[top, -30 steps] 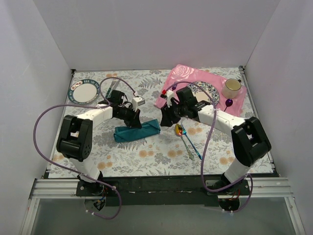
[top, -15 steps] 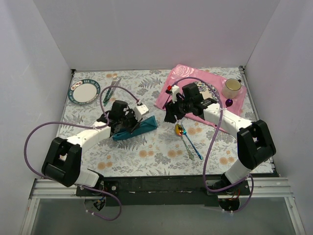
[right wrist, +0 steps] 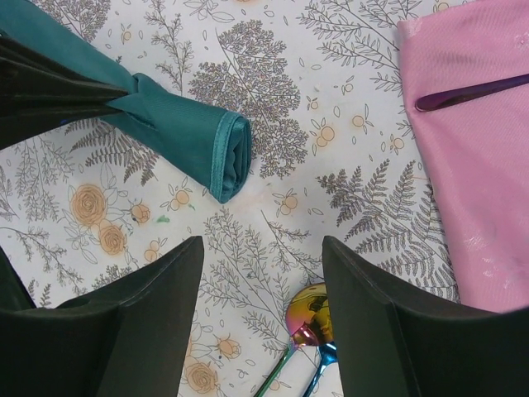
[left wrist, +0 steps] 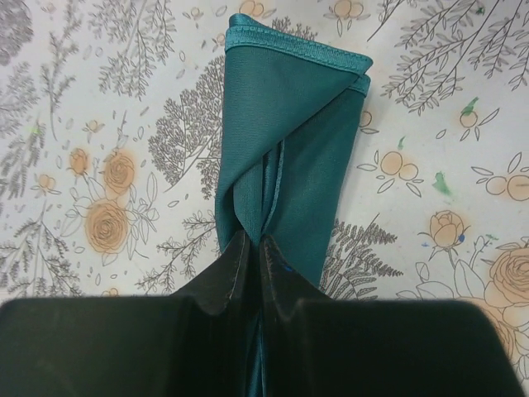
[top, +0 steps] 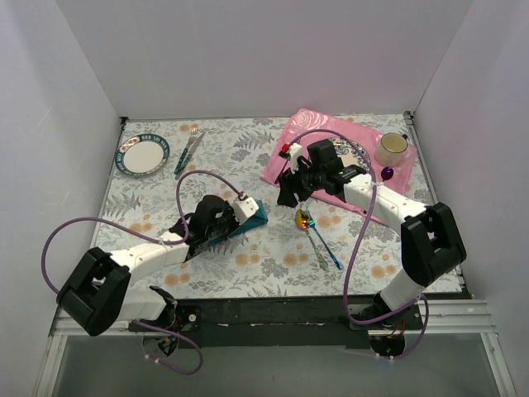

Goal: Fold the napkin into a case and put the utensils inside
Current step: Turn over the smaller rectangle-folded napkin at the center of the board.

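The napkin [left wrist: 289, 124] is a folded, narrow dark teal bundle lying on the flowered tablecloth, its hemmed end pointing away from my left gripper [left wrist: 252, 244]. That gripper is shut on the middle of the cloth, which bunches between the fingers. From above, the left gripper [top: 227, 225] and napkin [top: 254, 217] sit left of centre. My right gripper [right wrist: 260, 248] hangs open above the table, holding nothing, with the napkin's [right wrist: 190, 136] rolled end beyond it. The utensils lie just below it: a gold-pink spoon [right wrist: 312, 318] and a blue-handled piece [right wrist: 324, 364], also seen from above [top: 312, 227].
A pink placemat [top: 318, 132] at the back right carries a patterned plate [top: 359, 153], a cup [top: 392, 149] and purple cutlery [top: 386, 174]. At the back left stand a teal-rimmed plate [top: 142, 155] and green-handled cutlery [top: 188, 149]. White walls enclose the table.
My left gripper turned almost in place, still holding the napkin. The right gripper drew back from the napkin toward the placemat, and its jaws widened.
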You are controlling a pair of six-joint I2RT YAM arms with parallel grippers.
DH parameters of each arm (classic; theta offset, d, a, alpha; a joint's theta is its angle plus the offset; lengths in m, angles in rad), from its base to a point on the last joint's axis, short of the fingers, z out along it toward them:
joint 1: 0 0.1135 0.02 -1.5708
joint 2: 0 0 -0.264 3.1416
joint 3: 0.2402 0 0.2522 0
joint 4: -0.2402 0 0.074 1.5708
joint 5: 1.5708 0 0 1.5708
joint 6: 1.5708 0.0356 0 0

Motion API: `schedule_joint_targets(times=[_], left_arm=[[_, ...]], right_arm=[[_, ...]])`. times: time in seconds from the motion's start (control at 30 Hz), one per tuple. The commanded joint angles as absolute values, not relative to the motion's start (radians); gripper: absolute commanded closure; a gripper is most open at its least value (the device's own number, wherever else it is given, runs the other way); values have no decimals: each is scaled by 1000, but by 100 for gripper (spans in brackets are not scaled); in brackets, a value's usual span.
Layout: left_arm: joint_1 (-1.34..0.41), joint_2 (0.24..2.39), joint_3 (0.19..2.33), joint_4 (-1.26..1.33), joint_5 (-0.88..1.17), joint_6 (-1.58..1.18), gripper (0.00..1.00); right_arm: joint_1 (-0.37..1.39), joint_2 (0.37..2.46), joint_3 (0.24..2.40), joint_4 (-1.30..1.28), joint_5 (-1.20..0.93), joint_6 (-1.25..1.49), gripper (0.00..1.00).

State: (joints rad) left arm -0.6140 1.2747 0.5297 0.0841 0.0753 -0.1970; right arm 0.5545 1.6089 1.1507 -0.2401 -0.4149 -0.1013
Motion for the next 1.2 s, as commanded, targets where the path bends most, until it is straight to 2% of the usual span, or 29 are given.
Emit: schedule_joint_targets(times=[0.0,0.57,1.17], left_arm=[[-681,1203,471,205,-52,-184,100],[-942,1167,354,265,-265,-166,100],[-1058,1163,319,265,-342,-156,98]], right_arm=[[551,1598,1200,-241,-429,-103,32],[592,1663,1218,-213,-535,-22,33],[741,1733,1190,-227,-506,-63,35]])
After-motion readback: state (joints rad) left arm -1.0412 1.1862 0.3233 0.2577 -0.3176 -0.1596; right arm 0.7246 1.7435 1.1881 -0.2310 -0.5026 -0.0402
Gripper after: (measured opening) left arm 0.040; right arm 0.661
